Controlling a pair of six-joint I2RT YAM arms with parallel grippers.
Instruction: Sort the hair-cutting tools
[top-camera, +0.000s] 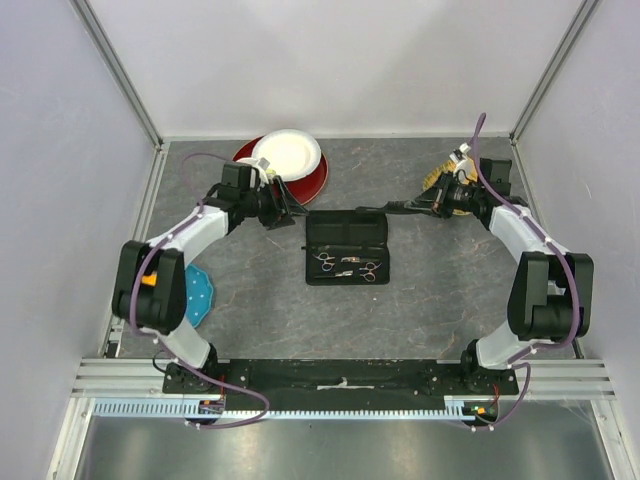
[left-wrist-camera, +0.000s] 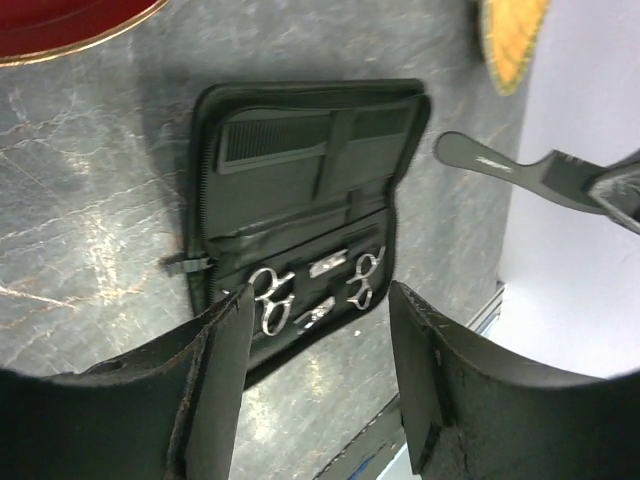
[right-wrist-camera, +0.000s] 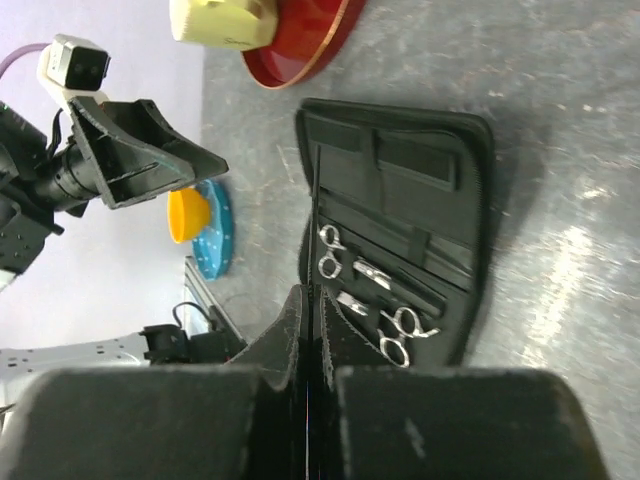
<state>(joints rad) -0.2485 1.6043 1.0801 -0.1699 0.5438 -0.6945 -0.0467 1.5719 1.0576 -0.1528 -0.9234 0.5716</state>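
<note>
Right pincer (top-camera: 408, 207): jaws together, clamped on the handled comb (top-camera: 375, 209). The comb's handle sticks out leftward from the fingertips, over the far right edge of the open case (top-camera: 345, 228).

Left pincer (top-camera: 290, 212): jaws apart, nothing between them. It sits just off the case's far left corner, beside the red plate (top-camera: 312, 182). The handled comb lies across the case from it, well apart.

Scissors (top-camera: 325, 262): in the near half of the case, ring handles showing, under neither pincer.

View differences:
- Top view — the only one showing both arms, the case mid-worktop (top-camera: 240, 310), and the white dish (top-camera: 287, 152) on the red plate.
- Left wrist view — the comb's handle (left-wrist-camera: 490, 158) seen broadside to the right of the case (left-wrist-camera: 300, 110). A second comb (left-wrist-camera: 272, 140) is tucked in the case's upper pocket, which the top view does not resolve. The scissors (left-wrist-camera: 268, 290) show between the spread fingers (left-wrist-camera: 225, 380).
- Right wrist view — the held comb edge-on, a thin dark line (right-wrist-camera: 313, 230) running out from the closed pincer (right-wrist-camera: 315, 315). It also shows the scissors (right-wrist-camera: 330, 250) in their straps and a blue disc (right-wrist-camera: 215, 240) near the worktop's edge.
</note>
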